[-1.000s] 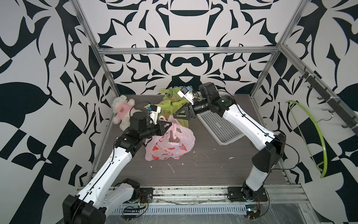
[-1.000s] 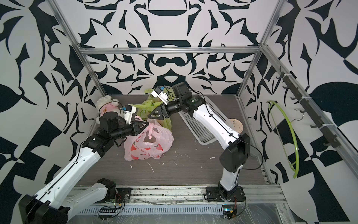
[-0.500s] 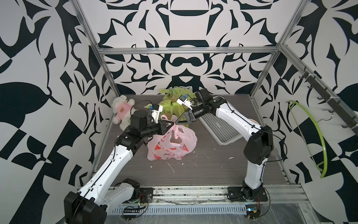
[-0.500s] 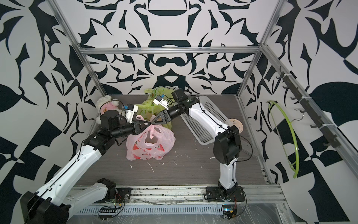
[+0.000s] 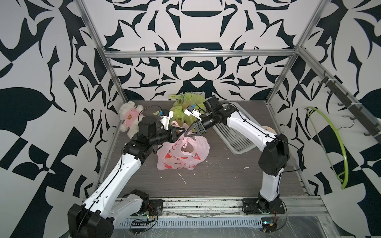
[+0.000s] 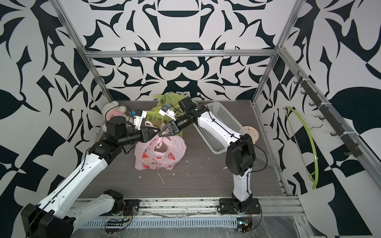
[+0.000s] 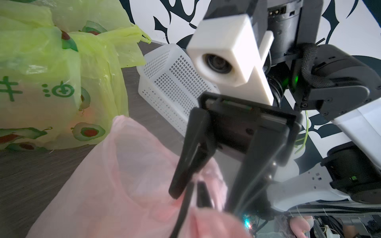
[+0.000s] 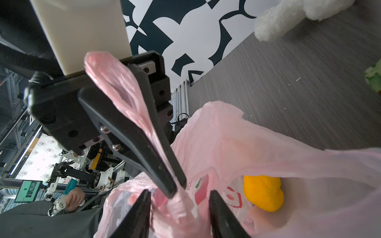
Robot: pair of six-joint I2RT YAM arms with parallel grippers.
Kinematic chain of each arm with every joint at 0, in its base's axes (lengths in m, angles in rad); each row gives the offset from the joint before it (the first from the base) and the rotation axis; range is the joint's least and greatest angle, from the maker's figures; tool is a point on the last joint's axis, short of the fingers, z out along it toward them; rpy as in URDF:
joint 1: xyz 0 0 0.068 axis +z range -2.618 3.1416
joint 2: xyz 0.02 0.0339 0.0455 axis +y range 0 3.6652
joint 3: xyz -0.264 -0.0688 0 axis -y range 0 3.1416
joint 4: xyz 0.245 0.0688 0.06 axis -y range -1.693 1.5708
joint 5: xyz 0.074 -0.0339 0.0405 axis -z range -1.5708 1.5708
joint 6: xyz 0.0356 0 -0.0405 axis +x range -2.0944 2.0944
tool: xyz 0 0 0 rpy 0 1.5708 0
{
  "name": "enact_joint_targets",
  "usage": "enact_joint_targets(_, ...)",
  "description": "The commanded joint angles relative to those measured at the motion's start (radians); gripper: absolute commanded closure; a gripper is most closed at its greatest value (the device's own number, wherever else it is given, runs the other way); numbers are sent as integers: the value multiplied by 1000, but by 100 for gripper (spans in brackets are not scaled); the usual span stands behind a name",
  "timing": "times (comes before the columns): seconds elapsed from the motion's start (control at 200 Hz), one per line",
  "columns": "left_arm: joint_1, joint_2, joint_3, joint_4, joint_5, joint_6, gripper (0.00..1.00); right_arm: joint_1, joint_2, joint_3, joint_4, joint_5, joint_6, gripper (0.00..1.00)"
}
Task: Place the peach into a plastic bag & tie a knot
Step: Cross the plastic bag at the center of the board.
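Far left, the plush toy (image 5: 129,118) sits by the wall. Next, the left gripper (image 5: 181,131), jaws pressed together on a handle of the pink plastic bag (image 5: 183,153), handle lifted, the bag's body resting on the table (image 5: 226,175). The peach (image 8: 262,192) lies inside that bag, yellow-orange. Meeting it tip to tip, the right gripper (image 5: 189,133): jaws spread, straddling the twisted plastic beneath the pinch, not clamped. Behind, green bags (image 5: 183,106); further right, the white basket (image 5: 234,137).

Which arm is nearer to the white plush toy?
Left. The left arm passes right beside the plush toy; the right arm stands across the pink bag from it.
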Motion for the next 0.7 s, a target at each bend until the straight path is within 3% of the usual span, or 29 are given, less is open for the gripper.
enact_joint_targets(0.0, -2, -9, 34, 6, 5, 14, 100, 19, -10, -1, -30, 12, -24, 61)
enact_joint_targets(0.18, 0, -15, 35, 1, -2, 14, 100, 30, -16, -9, -44, 31, -27, 68)
enact_joint_targets(0.34, -2, -19, 37, -11, -6, 13, 100, 40, -37, -13, -45, 73, -29, 84)
enact_joint_targets(0.53, -1, -60, 27, -97, -10, 45, 42, 19, -109, -59, 2, 57, -5, 93)
enact_joint_targets(0.695, -2, -98, -14, -123, 10, 57, 30, -14, -157, -77, 57, 35, 36, 96)
